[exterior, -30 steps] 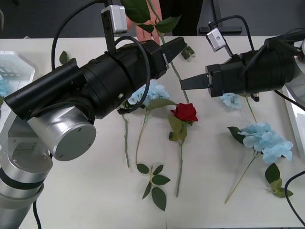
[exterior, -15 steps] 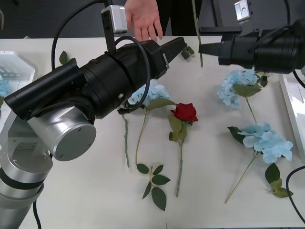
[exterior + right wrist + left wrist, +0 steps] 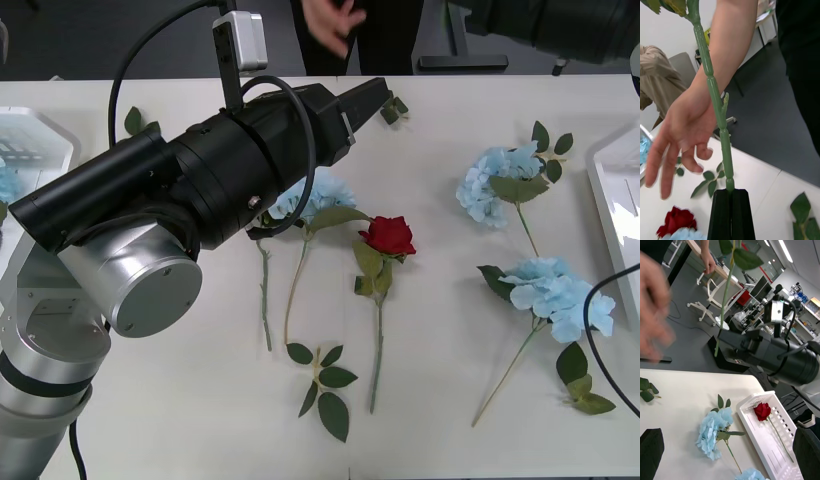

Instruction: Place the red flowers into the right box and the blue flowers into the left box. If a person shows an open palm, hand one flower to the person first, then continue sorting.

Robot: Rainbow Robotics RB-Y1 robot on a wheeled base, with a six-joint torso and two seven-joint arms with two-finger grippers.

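Observation:
My right gripper [image 3: 730,192] is raised high at the table's far side, its black fingers shut on a long green flower stem [image 3: 711,86]; the bloom is out of view. A person's hand [image 3: 681,138] hangs with fingers spread right beside that stem. The left wrist view shows the right gripper [image 3: 717,347] holding the stem [image 3: 724,303] upright. My left gripper [image 3: 370,95] is open over the table's far middle. One red flower [image 3: 388,235] lies mid-table, another [image 3: 762,410] in the right box [image 3: 778,435]. Blue flowers [image 3: 315,195] [image 3: 495,180] [image 3: 555,295] lie on the table.
The left box [image 3: 40,125] stands at the far left with a blue cluster [image 3: 8,182] inside. The right box's rim [image 3: 610,195] is at the right edge. Loose leaf sprigs [image 3: 325,385] lie near the front. My left arm [image 3: 180,200] hides part of the table.
My right arm has risen from above the table's middle to the top right, carrying the stem up. The person's hand has drawn back toward the view's top edge. The left arm has stayed still.

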